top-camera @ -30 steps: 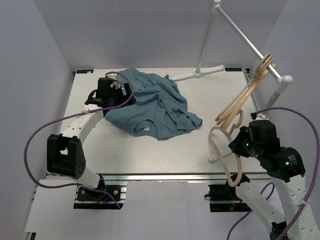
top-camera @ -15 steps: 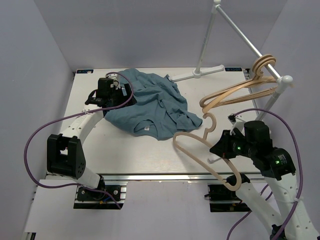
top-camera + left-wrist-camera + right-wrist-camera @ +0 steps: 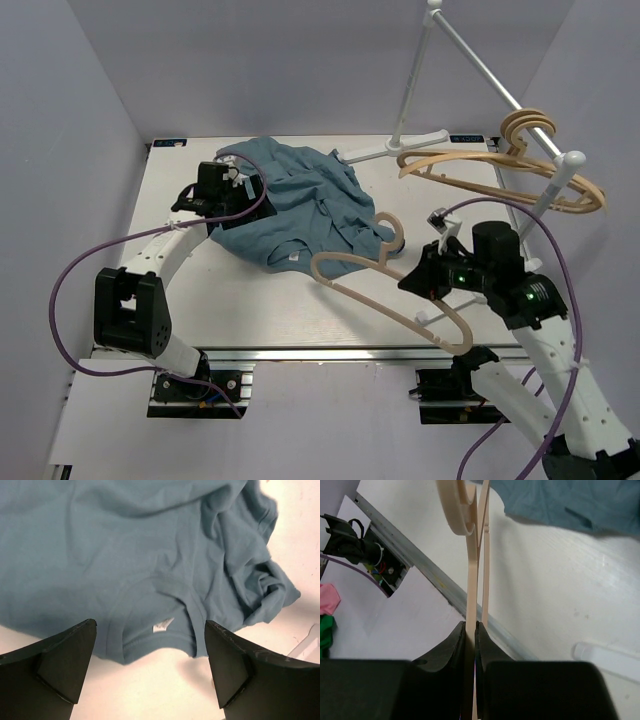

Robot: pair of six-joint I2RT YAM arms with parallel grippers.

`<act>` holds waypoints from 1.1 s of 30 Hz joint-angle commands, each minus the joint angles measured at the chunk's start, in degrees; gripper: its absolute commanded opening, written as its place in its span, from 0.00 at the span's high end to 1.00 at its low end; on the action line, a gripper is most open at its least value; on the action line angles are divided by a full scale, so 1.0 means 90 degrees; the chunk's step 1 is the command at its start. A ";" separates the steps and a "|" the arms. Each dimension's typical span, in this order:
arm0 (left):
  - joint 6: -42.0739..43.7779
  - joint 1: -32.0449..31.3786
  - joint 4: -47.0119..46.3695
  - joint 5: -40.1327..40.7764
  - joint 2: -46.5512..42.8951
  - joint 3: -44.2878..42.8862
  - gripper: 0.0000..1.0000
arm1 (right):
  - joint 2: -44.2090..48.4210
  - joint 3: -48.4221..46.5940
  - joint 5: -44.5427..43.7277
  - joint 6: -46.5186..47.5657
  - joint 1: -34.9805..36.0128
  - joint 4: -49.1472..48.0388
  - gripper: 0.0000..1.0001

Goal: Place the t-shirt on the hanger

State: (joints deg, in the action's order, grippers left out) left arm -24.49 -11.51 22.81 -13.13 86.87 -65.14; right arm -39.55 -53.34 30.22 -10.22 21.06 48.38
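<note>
The teal-blue t-shirt (image 3: 300, 195) lies crumpled on the back left of the table, its collar and white label (image 3: 163, 625) facing the front. My left gripper (image 3: 226, 188) hovers open at the shirt's left edge; in the left wrist view its fingers (image 3: 65, 655) frame the collar (image 3: 150, 645) without touching it. My right gripper (image 3: 428, 278) is shut on one arm of a tan wooden hanger (image 3: 375, 285), held above the table with its hook (image 3: 392, 228) at the shirt's right hem. The right wrist view shows the hanger (image 3: 470, 580) pinched between the closed fingers.
A white metal stand (image 3: 470, 60) rises at the back right, its foot (image 3: 400, 148) on the table. More tan hangers (image 3: 500, 170) hang from its slanted rod. The table's front rail (image 3: 435, 580) runs below the held hanger. A white rod (image 3: 607, 655) lies near the right gripper.
My right arm has carried the hanger left, from beside the stand to the shirt's right hem. The hangers left on the rod have swung round. The left arm has just begun to move.
</note>
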 commanded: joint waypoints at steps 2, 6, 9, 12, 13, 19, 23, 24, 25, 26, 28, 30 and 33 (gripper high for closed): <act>-0.0403 -0.0078 0.0531 0.0224 -0.0208 0.0343 0.02 | -0.0360 -0.0166 0.0392 0.0403 0.0335 -0.1604 1.00; -0.0687 -0.0342 0.0786 0.1009 -0.0346 0.0636 0.02 | -0.0887 -0.0449 -0.0112 0.0422 0.0823 -0.2123 1.00; -0.0513 -0.0683 0.0757 0.1320 -0.0365 0.0861 0.02 | -0.1366 -0.0860 -0.1078 0.0199 0.1292 -0.2503 1.00; -0.0307 -0.1347 0.0980 0.2381 -0.0288 0.0803 0.02 | -0.1689 -0.1162 -0.1850 -0.0114 0.1381 -0.2953 1.00; -0.0219 -0.1532 0.1001 0.2512 -0.0248 0.0793 0.02 | -0.1757 -0.1260 -0.2105 -0.0163 0.1381 -0.2992 1.00; -0.0228 -0.1563 0.0952 0.2844 0.0248 0.0657 0.06 | -0.2197 -0.1632 -0.3035 -0.0076 0.1391 -0.2993 1.00; -0.0267 -0.1563 0.1079 0.3021 0.0718 0.0490 0.10 | -0.2246 -0.1622 -0.3094 0.0002 0.1391 -0.2973 1.00; -0.0296 -0.1563 0.1127 0.3060 0.0777 0.0471 0.10 | -0.2246 -0.1612 -0.3065 0.0032 0.1391 -0.2973 1.00; -0.0296 -0.1563 0.1138 0.3070 0.0884 0.0432 0.13 | -0.2236 -0.1574 -0.3045 0.0041 0.1381 -0.2993 1.00; -0.0296 -0.1563 0.1118 0.3089 0.0924 0.0441 0.13 | -0.2227 -0.1554 -0.3035 0.0051 0.1390 -0.3002 1.00; -0.0326 -0.1563 0.1118 0.3254 0.1031 0.0422 0.19 | -0.2217 -0.1515 -0.2879 0.0100 0.1391 -0.3022 1.00; -0.0452 -0.1563 0.1234 0.3449 0.1109 0.0334 0.25 | -0.2227 -0.1485 -0.2530 0.0207 0.1391 -0.2983 1.00; -0.0647 -0.1563 0.1401 0.3743 0.1178 0.0159 0.46 | -0.2256 -0.1281 -0.1925 0.0373 0.1391 -0.2925 1.00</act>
State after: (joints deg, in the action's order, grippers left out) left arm -28.58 -25.63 34.17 16.19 98.45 -60.53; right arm -60.07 -65.45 7.01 -9.06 33.39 24.62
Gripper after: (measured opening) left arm 0.568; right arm 0.133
